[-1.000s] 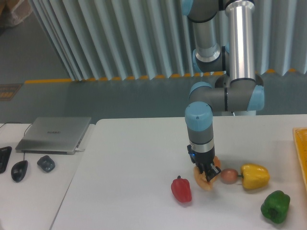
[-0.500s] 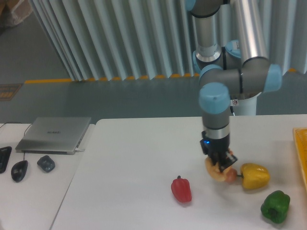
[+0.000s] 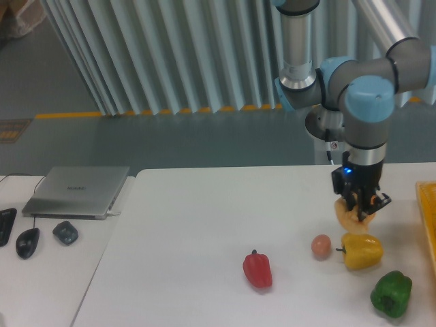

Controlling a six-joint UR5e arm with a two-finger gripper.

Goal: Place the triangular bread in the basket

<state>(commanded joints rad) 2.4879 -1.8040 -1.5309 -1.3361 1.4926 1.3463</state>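
While the hand [image 3: 361,206] grips the triangular bread [image 3: 349,215] above the yellow pepper [image 3: 362,250], the basket [image 3: 428,211] lies to its right at the surface's edge.

Colours of the objects on the white table [image 3: 191,225].
Golden-tan triangular bread [image 3: 350,216]; yellow-orange basket [image 3: 428,211]; red pepper [image 3: 257,270], yellow pepper [image 3: 362,251], green pepper [image 3: 391,293]; tan-pink ball [image 3: 321,246].

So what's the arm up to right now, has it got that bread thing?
Gripper shut on triangular bread, lifted above yellow pepper. Basket at right edge, not reached. Nothing in the way.
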